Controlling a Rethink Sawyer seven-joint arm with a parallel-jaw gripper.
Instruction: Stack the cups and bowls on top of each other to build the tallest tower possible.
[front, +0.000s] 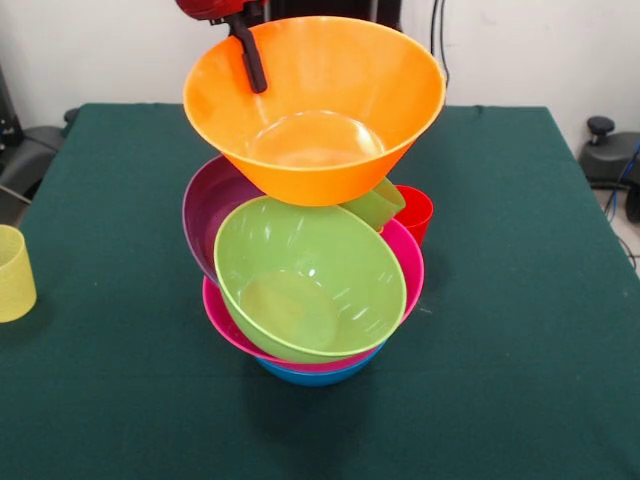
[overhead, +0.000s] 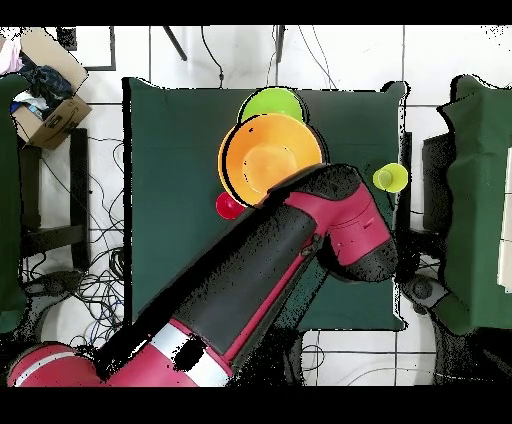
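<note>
A tower stands mid-table: a blue bowl (front: 315, 374) at the bottom, a pink bowl (front: 408, 262) on it, then a tilted lime green bowl (front: 310, 285) and a purple bowl (front: 203, 212). Above them hangs or rests the big orange bowl (front: 315, 110) (overhead: 268, 160). My gripper (front: 258, 84) is shut on its far rim, with one black finger (front: 250, 55) inside the wall. A green cup (front: 377, 204) lies tipped under the orange bowl, and a red cup (front: 416, 211) (overhead: 228, 207) sits behind it. From above, the lime green bowl (overhead: 272, 102) peeks out past the orange one.
A pale yellow cup (front: 13, 273) (overhead: 389, 178) stands alone near the edge of the green table (front: 520, 300). The arm (overhead: 300, 250) covers much of the table in the overhead view. A cardboard box (overhead: 48, 95) lies off the table.
</note>
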